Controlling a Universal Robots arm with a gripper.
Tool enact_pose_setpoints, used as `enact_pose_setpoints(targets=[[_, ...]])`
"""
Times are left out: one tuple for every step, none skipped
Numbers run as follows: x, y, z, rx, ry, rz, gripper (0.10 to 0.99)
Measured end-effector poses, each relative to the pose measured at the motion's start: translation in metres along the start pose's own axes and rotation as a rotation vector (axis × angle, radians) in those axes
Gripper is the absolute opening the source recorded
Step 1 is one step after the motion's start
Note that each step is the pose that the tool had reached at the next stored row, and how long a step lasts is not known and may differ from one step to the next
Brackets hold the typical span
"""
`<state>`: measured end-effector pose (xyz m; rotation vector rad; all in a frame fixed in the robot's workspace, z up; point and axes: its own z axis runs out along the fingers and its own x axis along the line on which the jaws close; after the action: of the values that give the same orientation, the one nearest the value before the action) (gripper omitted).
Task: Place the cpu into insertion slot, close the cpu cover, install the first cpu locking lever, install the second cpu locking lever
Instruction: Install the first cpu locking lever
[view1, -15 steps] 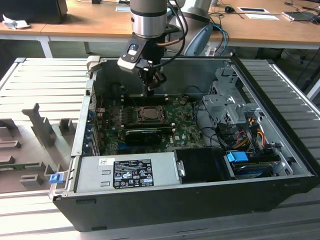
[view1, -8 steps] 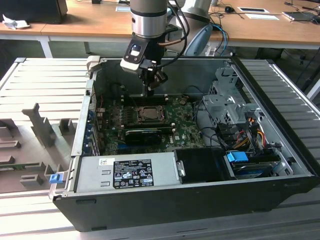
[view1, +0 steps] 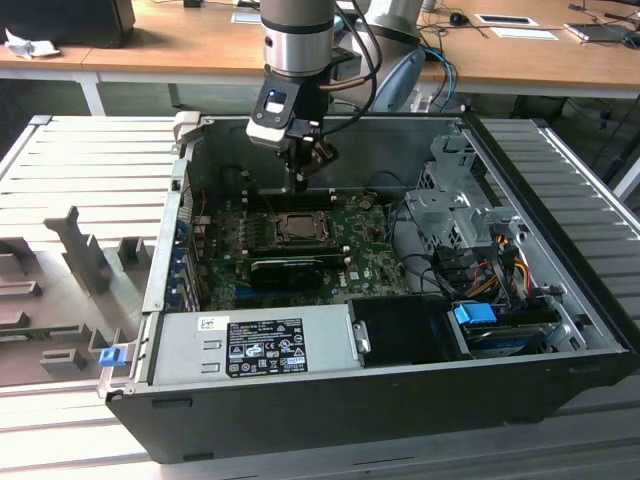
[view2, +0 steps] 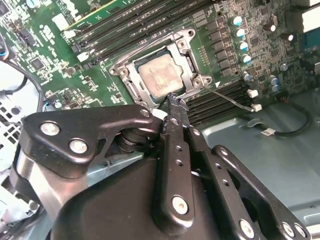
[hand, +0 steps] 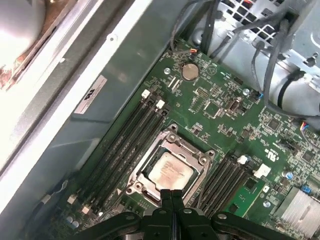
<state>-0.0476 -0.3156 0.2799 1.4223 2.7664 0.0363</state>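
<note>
Arm is reaching straight down into the open PC case (view1: 560, 300), wrist vertical over the green board

Gripper (view2: 175, 101) is sitting with its two fingers pinched flat together, not gripping anything, tips hovering right at the edge of the insertion slot (view1: 272, 230). The cpu (hand: 169, 171) is lying flat in that slot with the cpu cover (hand: 190, 147) folded down around it, framing the silver top. One thin metal lever (view2: 227, 97) is sticking out from the socket corner over the memory slots. As for writing, a black and white label (view1: 265, 345) is showing on the power supply and a white sticker (hand: 92, 95) on the case wall, both too small for me to make out
</note>
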Motion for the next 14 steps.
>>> enact_pose_setpoints(targets=[[0.0000,0.0000,0.0000,0.000,0.0003,-0.007,0.106],[0.0000,0.0000,0.0000,0.000,0.0008,-0.021,0.106],[0.0000,0.0000,0.0000,-0.001,0.0016,-0.045,0.106],[0.0000,0.0000,0.0000,-0.001,0.0020,-0.057,0.106],[0.0000,0.0000,0.0000,-0.001,0.0024,-0.068,0.106],[-0.0001,0.0001,0.0000,-0.001,0.0027,-0.078,0.106],[-0.0001,0.0001,0.0000,-0.001,0.0031,-0.088,0.106],[-0.0001,0.0001,0.0000,-0.002,0.0036,-0.103,0.106],[-0.0001,0.0001,0.0001,-0.002,0.0041,-0.117,0.106],[-0.0001,0.0001,0.0001,-0.002,0.0048,-0.137,0.106],[-0.0001,0.0001,0.0001,-0.003,0.0055,-0.158,0.106],[-0.0001,0.0001,0.0001,-0.003,0.0065,-0.186,0.106],[-0.0001,0.0001,0.0002,-0.004,0.0078,-0.225,0.106],[-0.0001,0.0001,0.0001,-0.004,0.0083,-0.239,0.106]])
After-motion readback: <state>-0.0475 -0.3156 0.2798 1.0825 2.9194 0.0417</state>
